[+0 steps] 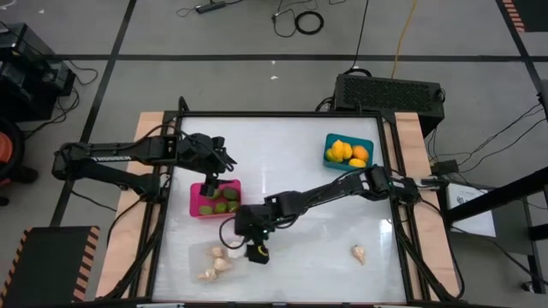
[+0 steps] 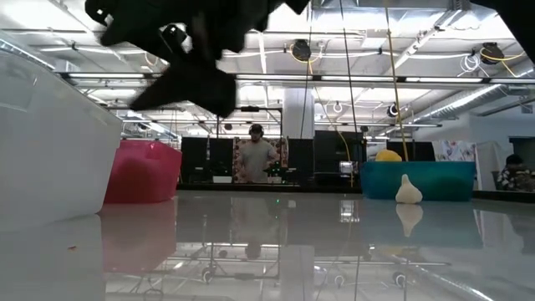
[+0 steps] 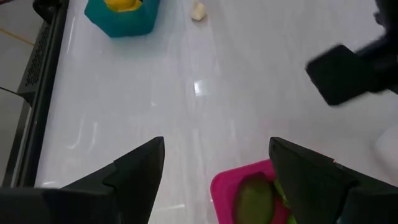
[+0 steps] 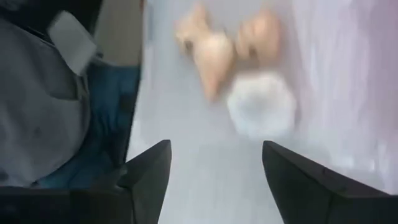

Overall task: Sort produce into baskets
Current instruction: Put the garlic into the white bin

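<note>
**Right hand over the clear bin**

Here the right hand, low and centre in the high view, hangs with fingers spread and empty over the clear see-through plastic bin. Beige garlic-like bulbs lie below. A careless pull-away could catch the bin wall and tip it. The left hand, also open and empty, hovers above the magenta plastic bin of olive-green ovals. One bulb lies loose on the white surface, lower right.

A lab: cables on the floor, exposed ceiling ducts.
</note>
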### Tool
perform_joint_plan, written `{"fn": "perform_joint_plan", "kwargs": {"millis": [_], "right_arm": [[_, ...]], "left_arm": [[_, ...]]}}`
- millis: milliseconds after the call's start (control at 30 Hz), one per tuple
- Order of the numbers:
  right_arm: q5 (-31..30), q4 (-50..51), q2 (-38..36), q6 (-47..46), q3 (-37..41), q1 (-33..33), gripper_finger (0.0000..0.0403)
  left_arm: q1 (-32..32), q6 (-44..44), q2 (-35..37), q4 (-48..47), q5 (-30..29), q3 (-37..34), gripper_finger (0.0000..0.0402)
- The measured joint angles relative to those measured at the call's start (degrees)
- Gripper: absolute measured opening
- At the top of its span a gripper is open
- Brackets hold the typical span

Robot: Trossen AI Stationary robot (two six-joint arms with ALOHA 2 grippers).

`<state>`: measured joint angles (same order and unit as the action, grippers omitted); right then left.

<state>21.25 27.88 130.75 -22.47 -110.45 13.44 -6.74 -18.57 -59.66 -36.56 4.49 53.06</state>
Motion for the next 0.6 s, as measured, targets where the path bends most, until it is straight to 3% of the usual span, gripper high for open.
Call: {"fn": "perform_joint_plan", "kwargs": {"millis": [600], "right_arm": [[-2.78,34.8,-2.61,-26.37,0.04,8.72,0.0219]], "left_arm": [[0.01,0.3,0.0,-0.24,0.0,0.0,0.0296]]}}
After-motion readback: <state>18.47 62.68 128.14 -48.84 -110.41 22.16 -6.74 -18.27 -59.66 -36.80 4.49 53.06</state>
